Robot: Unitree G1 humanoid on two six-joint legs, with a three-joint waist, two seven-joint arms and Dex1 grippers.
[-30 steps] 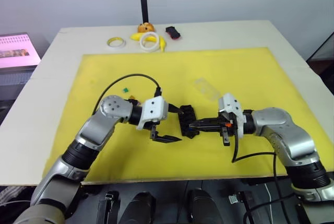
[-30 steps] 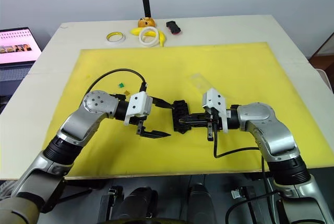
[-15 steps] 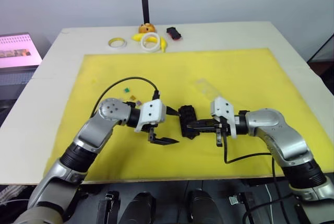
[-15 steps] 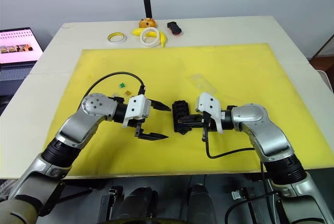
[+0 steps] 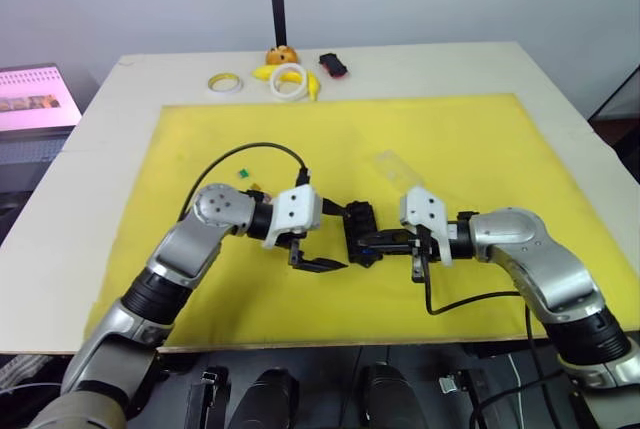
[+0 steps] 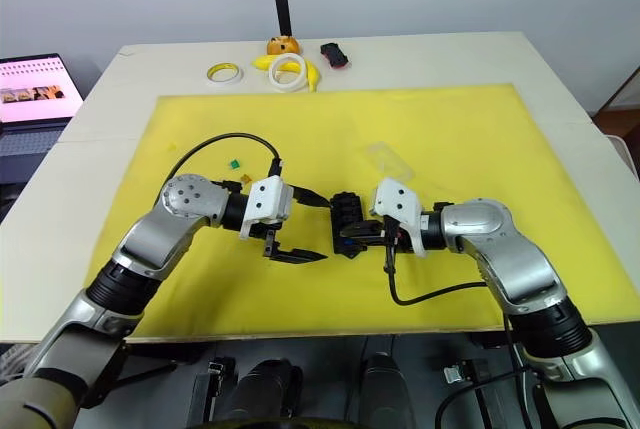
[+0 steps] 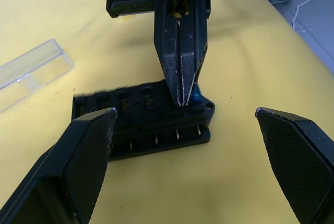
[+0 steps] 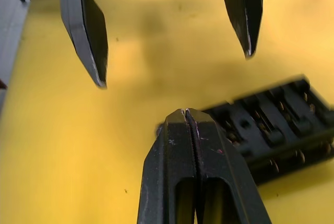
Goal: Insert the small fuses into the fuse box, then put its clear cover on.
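On the worktop (image 5: pixel 80 169), a yellow mat (image 5: pixel 470 139) carries the fuse box (image 5: pixel 359 233) at its middle, between the two grippers. The clear cover (image 5: pixel 396 170) lies apart behind it, not yet fitted. The left gripper (image 5: pixel 322 237) hangs spread wide beside the box; the right gripper (image 7: pixel 181 96), clenched, presses a blue fuse (image 7: pixel 195 97) at an end slot. Green and other small fuses (image 5: pixel 246 180) wait loose, so most work remains.
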